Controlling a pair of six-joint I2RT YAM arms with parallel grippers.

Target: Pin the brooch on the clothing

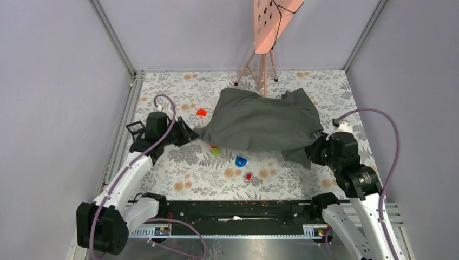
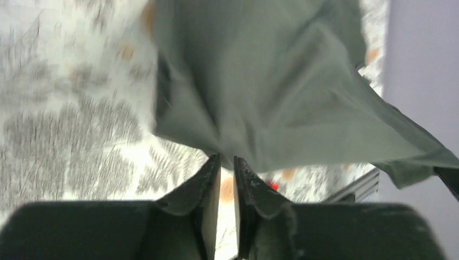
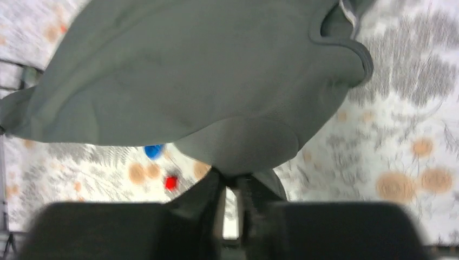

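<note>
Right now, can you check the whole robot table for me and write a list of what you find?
Surface: flowery tablecloth, lying flat.
Job's things: grey T-shirt stretched between both claws; cannot tell which piece is the brooch.
Clutter: red piece, green piece, blue piece, small red piece.
Claws: left claw and right claw each pinch a shirt edge.
Cables: left purple cable, right purple cable, both looping loosely.
Surroundings: pink tripod stand, light purple walls.

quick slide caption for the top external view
Dark grey T-shirt held stretched between the left claw and the right claw over the floral table
</note>
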